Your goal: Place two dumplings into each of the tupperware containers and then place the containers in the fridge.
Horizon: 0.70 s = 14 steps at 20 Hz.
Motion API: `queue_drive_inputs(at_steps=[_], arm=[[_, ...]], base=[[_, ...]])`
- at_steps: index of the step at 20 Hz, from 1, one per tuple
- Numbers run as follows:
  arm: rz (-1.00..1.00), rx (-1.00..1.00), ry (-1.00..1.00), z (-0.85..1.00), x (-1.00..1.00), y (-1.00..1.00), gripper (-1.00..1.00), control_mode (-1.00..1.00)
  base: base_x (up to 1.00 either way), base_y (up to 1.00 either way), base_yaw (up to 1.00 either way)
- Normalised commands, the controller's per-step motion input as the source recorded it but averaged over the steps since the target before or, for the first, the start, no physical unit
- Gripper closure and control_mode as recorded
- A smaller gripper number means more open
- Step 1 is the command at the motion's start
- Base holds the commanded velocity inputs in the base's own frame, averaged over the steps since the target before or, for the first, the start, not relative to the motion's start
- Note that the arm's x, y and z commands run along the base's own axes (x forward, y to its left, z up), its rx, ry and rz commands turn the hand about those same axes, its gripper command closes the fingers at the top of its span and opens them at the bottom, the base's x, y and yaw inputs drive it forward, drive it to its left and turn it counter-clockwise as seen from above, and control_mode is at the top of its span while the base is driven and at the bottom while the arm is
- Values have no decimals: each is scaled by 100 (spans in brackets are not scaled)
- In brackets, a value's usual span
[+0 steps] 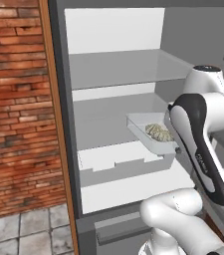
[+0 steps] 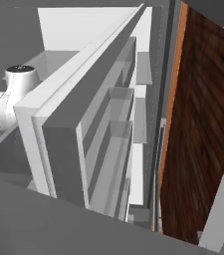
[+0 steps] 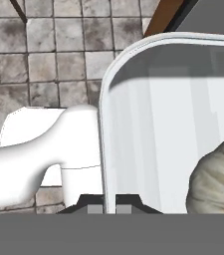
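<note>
Gripping container (image 3: pixel 133 99) wall (jaws pinched) | dumplings (image 1: pixel 158 132) inside | fridge (image 1: pixel 113 69) open

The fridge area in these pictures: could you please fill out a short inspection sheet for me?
Surface: glass shelves and a white drawer inside the open fridge; grey tiled floor in front.
Job's things: one tupperware container held out over the drawer, inside the fridge opening; dumplings lie in it. How many, I cannot tell. The hand view shows one dumpling and the container's rim.
Clutter: nothing seen.
Grippers: gripper shut on the container's rim, one finger on each side of the wall.
Cables: nothing seen.
Surroundings: red brick wall left of the fridge, wooden trim between them; fridge door swung open, its bins bare.
</note>
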Motion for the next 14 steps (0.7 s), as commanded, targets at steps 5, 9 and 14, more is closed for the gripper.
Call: queue_drive_inputs(at_steps=[5, 9, 14], arm=[[0, 0, 0, 0, 0, 0, 100, 100], [0, 0, 0, 0, 0, 0, 100, 100], [5, 0, -15, -72, 57, 0, 100, -100]], base=[[45, -8, 1], [47, 0, 0], [0, 0, 0]])
